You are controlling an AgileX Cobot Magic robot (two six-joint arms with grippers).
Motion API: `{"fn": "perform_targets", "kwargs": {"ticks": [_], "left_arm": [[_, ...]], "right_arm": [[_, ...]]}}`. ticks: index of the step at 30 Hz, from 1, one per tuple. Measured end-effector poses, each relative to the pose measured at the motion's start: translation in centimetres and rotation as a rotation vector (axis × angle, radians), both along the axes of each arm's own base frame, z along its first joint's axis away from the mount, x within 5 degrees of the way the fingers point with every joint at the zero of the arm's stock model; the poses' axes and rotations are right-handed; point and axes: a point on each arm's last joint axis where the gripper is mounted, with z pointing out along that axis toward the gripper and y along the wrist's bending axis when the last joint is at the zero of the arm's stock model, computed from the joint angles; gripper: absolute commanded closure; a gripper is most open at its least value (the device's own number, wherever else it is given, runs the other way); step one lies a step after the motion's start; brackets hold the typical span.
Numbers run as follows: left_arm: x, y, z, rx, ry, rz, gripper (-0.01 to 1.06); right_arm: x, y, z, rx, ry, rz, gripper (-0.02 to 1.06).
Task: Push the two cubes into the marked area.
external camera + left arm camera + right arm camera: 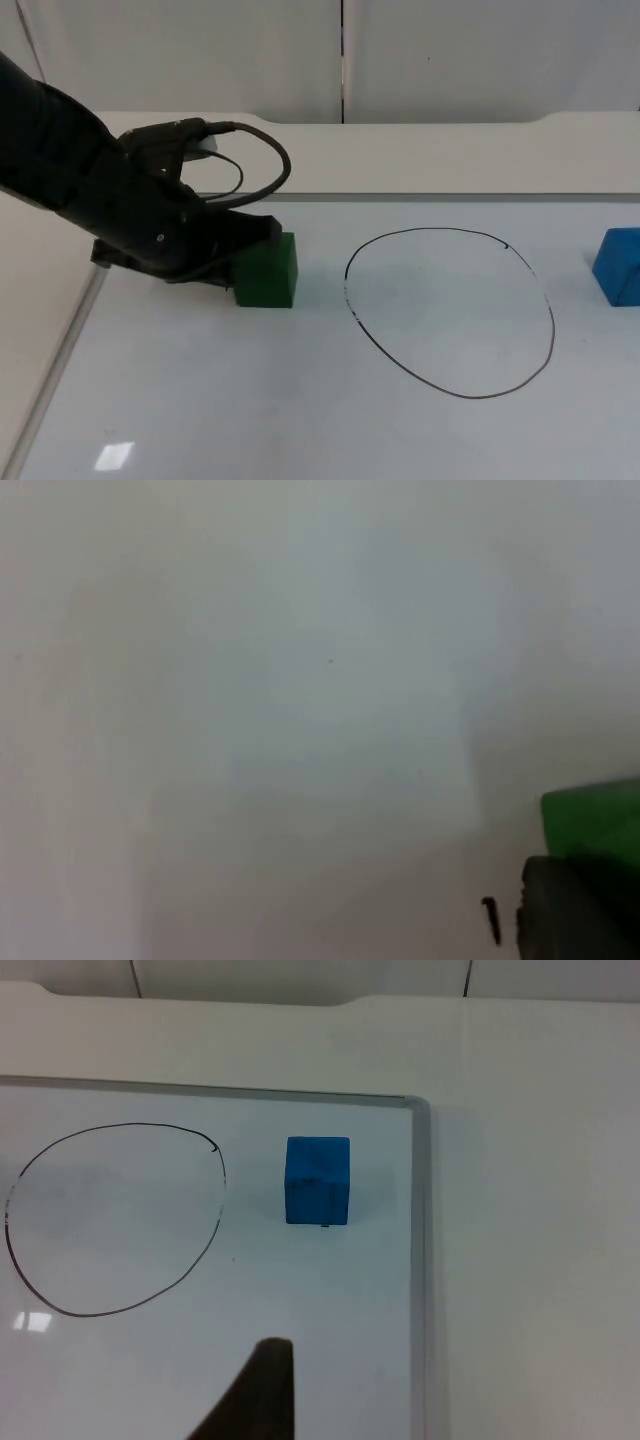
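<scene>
A green cube (267, 270) rests on the white board, to the left of the marked area, a black hand-drawn oval (450, 312). My left gripper (232, 256) is low on the board and pressed against the cube's left side. In the left wrist view the green cube (597, 818) lies right by the gripper (570, 912). A blue cube (619, 266) stands right of the oval, a short gap from its line. My right gripper (256, 1398) waits above the board, some way back from the blue cube (318, 1180) and the oval (115, 1220).
The board's raised metal frame runs along its left side (62, 352), its back (450, 197) and close to the right of the blue cube (421, 1260). Behind it are a white ledge (450, 155) and the grey partition wall (480, 55).
</scene>
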Motion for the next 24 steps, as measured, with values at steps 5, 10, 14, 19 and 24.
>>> {"fn": "perform_targets", "kwargs": {"ticks": [5,10,14,19,24], "left_arm": [[0.2,-0.7,0.4,-0.027,-0.006,-0.022,1.05],[-0.2,-1.5,0.4,-0.041,0.000,-0.058,1.05],[-0.3,-1.8,0.4,-0.047,0.003,-0.073,1.05],[-0.4,-1.9,0.4,-0.062,0.010,-0.077,1.05],[-0.4,-2.0,0.5,-0.067,0.013,-0.081,1.05]], "right_arm": [[0.0,0.0,0.0,0.000,0.000,0.000,-0.01],[0.0,0.0,0.0,0.000,0.000,0.000,-0.01],[0.0,0.0,0.0,0.000,0.000,0.000,-0.01],[0.0,0.0,0.0,0.000,0.000,0.000,-0.01],[0.0,0.0,0.0,0.000,0.000,0.000,-0.01]]}}
